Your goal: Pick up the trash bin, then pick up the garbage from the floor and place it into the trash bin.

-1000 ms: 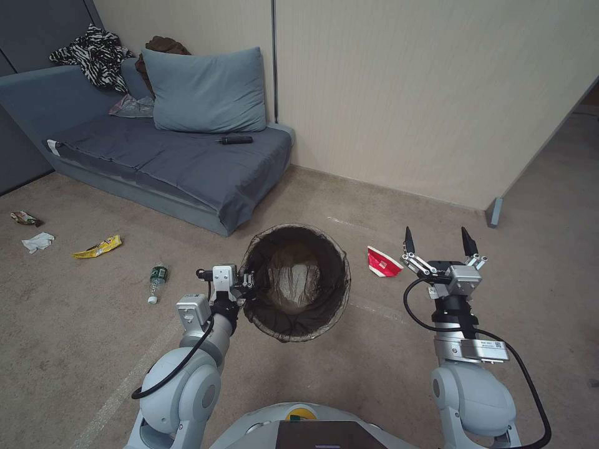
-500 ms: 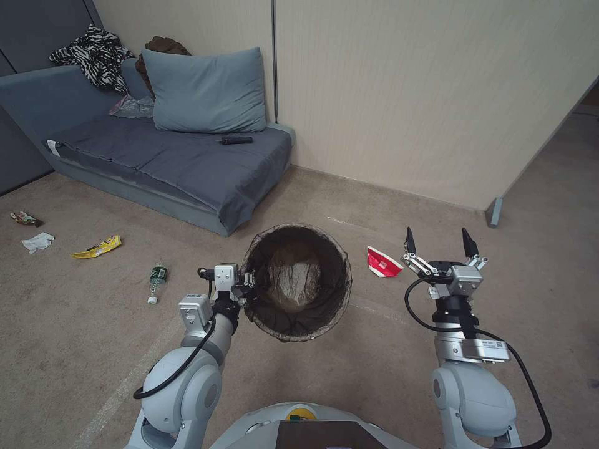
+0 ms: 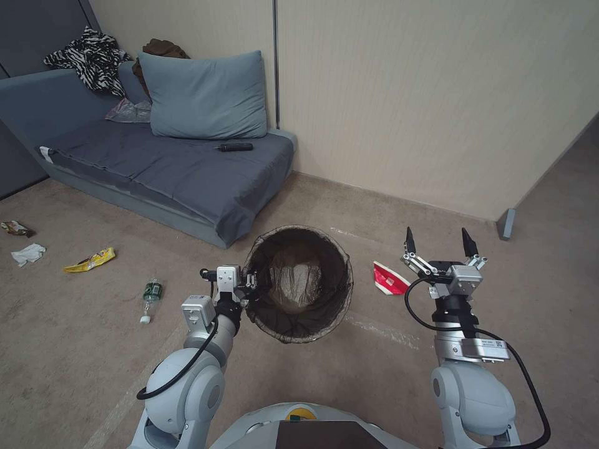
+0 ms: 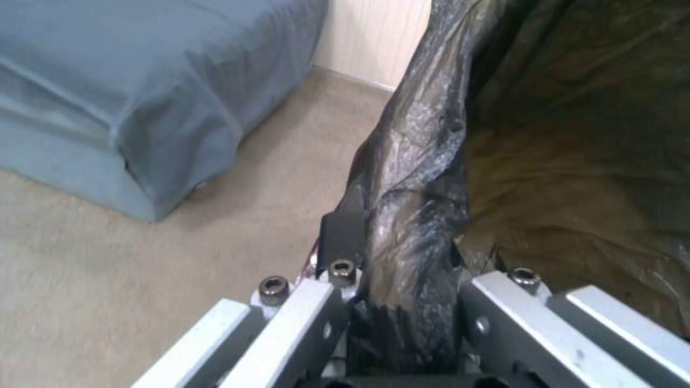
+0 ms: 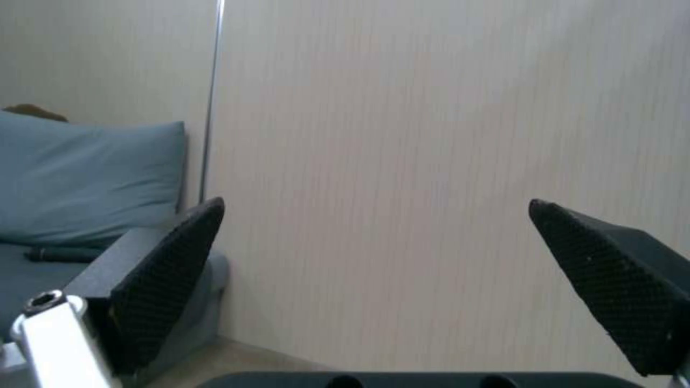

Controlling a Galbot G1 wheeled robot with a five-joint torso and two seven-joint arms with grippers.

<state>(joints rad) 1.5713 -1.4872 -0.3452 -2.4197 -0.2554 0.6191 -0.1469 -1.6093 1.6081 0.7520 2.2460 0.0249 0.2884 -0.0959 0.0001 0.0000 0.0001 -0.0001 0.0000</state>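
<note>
The left gripper is pinched on the near-left rim of the trash bin, a small round bucket lined with a dark brown-black plastic bag, and holds it up in front of the robot with its mouth open toward the head camera. In the left wrist view the fingers squeeze the crumpled liner over the rim, one finger outside and the other inside the bin. The right gripper hovers to the right of the bin, well apart from it, with its two black textured fingertips spread wide and nothing between them. A red paper cup lies on its side on the beige carpet between the bin and the right gripper. The other garbage lies well off to the left: a green-labelled clear bottle, a yellow snack wrapper, a white tissue and a further small scrap at the view's edge. A blue-grey low sofa with a large pillow stands beyond the bin, its front corner close to the bin's far rim. A pale panel wall runs behind the cup, ending at a corner on the right. Bare carpet spreads left of the left arm and on both sides of the right arm.
</note>
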